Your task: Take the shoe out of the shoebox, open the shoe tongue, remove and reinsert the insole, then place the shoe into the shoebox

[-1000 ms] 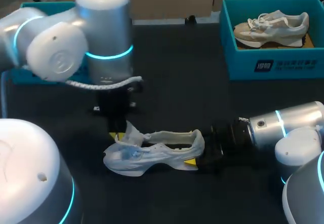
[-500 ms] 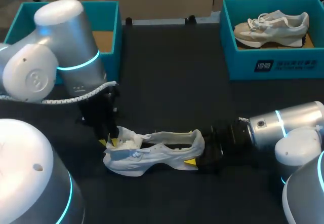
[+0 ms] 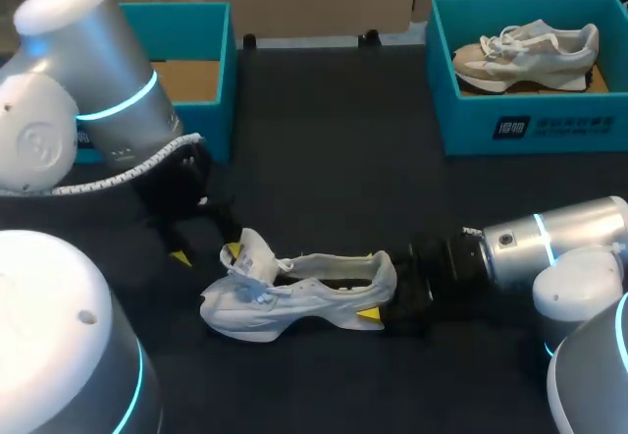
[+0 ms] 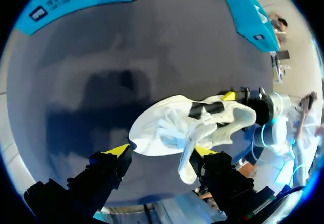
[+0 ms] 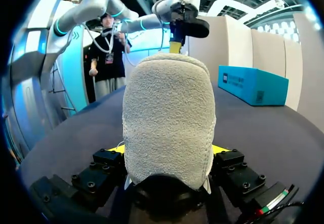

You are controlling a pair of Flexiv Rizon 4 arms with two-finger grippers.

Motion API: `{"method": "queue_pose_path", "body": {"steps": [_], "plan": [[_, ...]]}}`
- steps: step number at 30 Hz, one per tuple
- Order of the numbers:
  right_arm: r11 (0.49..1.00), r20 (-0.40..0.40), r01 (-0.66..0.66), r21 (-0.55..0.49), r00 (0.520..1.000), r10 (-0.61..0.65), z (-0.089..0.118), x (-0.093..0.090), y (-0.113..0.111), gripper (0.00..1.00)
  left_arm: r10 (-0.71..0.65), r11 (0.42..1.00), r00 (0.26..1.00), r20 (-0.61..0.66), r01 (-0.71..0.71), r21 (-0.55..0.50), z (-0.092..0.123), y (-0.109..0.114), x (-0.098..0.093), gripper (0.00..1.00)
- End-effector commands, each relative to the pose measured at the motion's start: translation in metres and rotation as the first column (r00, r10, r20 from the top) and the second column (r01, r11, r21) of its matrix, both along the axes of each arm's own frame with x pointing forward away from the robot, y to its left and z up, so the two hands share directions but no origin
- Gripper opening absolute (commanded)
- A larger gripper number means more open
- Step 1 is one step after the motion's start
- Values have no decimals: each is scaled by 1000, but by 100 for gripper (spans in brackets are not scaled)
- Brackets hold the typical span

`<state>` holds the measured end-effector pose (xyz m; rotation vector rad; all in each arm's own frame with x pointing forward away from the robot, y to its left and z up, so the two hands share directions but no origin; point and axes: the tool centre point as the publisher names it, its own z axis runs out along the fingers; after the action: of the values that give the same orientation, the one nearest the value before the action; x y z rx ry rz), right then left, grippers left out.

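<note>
Shoe [image 3: 304, 297] lies on its sole on the black table [image 3: 334, 179], out of the box, toe toward the left arm.
- Right gripper [image 3: 378, 306]: pinches the heel [image 5: 167, 117] from both sides, bracing the shoe.
- Left gripper [image 3: 206, 253]: fingers spread, holding nothing. It sits at the toe end, with the raised tongue [image 3: 253, 255] just beside one finger.

Risks, as judged:
- The tongue is thin and floppy. With nothing clamping it, it may fold back over the opening and block access to the insole.
- A hard pull from the left could twist the shoe out of the heel pinch, which grips only the lower sides of the heel.
- The upper is soft and could snag on a fingertip.

Materials:
- Upper is white, pliant and partly translucent. Outer heel is nubby, fleece-like and rounded. Sole is sculpted and wavy.
- The empty shoebox [image 3: 211, 36] is teal, rigid card with straight walls and a brown floor.
- A second box [image 3: 510, 125] holds a beige sneaker [image 3: 530, 51].
</note>
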<state>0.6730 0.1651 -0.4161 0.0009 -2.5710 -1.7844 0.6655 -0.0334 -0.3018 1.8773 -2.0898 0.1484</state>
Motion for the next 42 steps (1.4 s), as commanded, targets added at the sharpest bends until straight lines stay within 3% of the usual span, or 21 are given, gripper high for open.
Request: {"method": "queue_pose_path", "body": {"steps": [1, 5, 7, 10, 12, 13, 18, 19, 22, 36, 40, 42], "plan": [[1000, 0, 0, -4, 1000, 0, -2, 0, 0, 0, -17, 1000, 997, 72, 18, -3, 24, -7, -9, 78], [1000, 0, 0, -4, 1000, 0, -2, 0, 0, 0, -107, 994, 992, 64, 106, 13, 46, -22, -7, 75], [1000, 0, 0, -4, 1000, 0, -2, 0, 0, 0, -139, 990, 988, 68, 138, 19, 56, -28, -7, 52], [1000, 0, 0, -4, 1000, 0, -2, 0, 0, 0, -193, 981, 979, 62, 191, 37, 70, -38, -1, 37], [1000, 0, 0, -4, 1000, 0, -2, 0, 0, 0, -243, 970, 968, 54, 241, 43, 78, -45, 4, 5], [1000, 0, 0, -4, 1000, 0, -2, 0, 0, 0, -286, 957, 957, 54, 283, 57, 82, -48, 6, 0], [1000, 0, 0, -4, 1000, 0, -2, 0, 0, 0, -609, 793, 786, 105, 603, 84, 91, -55, 9, 0], [1000, 0, 0, -4, 1000, 0, -2, 0, 0, 0, -683, 730, 719, 127, 673, 121, 94, -58, 8, 0], [1000, 0, 0, -4, 1000, 0, -2, 0, 0, 0, -773, 633, 617, 146, 741, 222, 104, -66, 8, 0], [1000, 0, 0, -4, 1000, 0, -2, 0, 0, 0, -773, 633, 617, 146, 741, 222, 104, -66, 8, 0], [1000, 0, 0, -4, 1000, 0, -2, 0, 0, 0, -853, 514, 483, 197, 844, 152, 101, -76, 4, 0], [1000, 0, 0, -4, 1000, 0, -2, 0, 0, 0, -917, 355, 326, 230, 930, 95, 97, -84, -2, 0]]}}
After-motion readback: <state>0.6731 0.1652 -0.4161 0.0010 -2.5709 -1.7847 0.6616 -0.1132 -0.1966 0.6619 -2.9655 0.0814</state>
